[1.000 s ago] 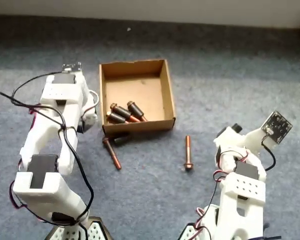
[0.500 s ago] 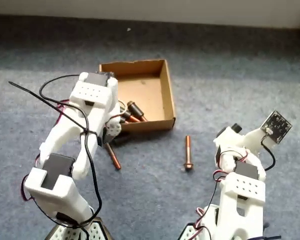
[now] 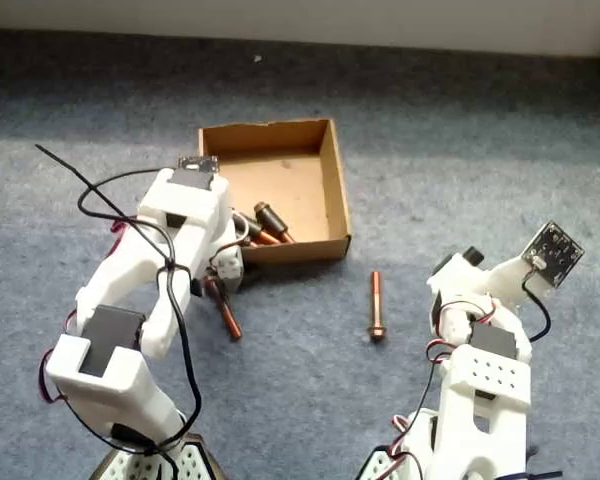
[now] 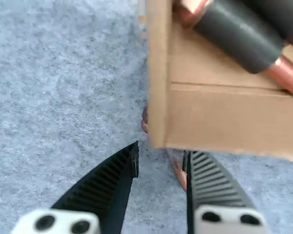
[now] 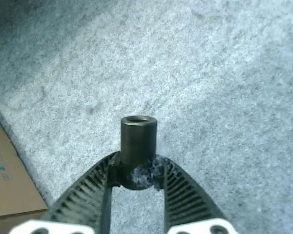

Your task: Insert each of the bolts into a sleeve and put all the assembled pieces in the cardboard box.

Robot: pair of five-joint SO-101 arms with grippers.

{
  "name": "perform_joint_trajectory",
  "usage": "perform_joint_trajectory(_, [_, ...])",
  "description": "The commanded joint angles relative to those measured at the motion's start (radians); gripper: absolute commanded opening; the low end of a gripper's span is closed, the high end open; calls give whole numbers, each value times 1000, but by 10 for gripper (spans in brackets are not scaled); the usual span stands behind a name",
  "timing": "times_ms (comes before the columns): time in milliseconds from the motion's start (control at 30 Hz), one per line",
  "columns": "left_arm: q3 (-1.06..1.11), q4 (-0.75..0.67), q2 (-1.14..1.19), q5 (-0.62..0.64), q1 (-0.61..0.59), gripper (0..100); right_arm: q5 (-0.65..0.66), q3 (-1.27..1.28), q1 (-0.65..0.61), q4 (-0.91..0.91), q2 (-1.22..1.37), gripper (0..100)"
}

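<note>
Left claw [image 4: 161, 153] gapes over a copper bolt [image 4: 177, 171] beside the cardboard box [image 4: 224, 117]; right claw [image 5: 138, 168] grips a black sleeve [image 5: 138, 136].

This looks like an informal hobby or lab robotics corner; whether it is in a home or an office cannot be told. The work surface is grey short-pile carpet [image 3: 460, 150], edged by a pale strip [image 3: 380, 15]. The left arm [image 3: 130, 290] and right arm [image 3: 480, 375] are white plastic with loose, exposed wires [image 3: 170, 285]. A plain cardboard box [image 3: 338, 190] serves as the bin.
</note>
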Motion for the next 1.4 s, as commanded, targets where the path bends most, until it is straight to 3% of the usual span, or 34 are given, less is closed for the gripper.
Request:
perform_joint_trajectory(0, [47, -74, -5, 9, -12, 189, -3, -12, 5, -24, -33, 4])
perform_joint_trajectory(333, [116, -158, -5, 12, -8, 187, -3, -12, 5, -24, -33, 4])
perform_joint_trajectory(467, [97, -199, 48, 12, -15, 79, -3, -12, 5, -24, -41, 4])
perform_joint_trajectory(533, [53, -181, 87, 11, -12, 2, -3, -12, 5, -22, -41, 4])
perform_joint_trajectory(767, [-22, -80, 131, 11, -8, 5, -3, -15, 4, -16, -42, 4])
perform_joint_trajectory(1000, [21, -49, -101, 5, -15, 5, 89, -50, -110, 131, -96, 4])
perform_joint_trajectory(1367, [91, -55, -564, -55, -10, 5, 212, -42, -394, 308, -565, 4])
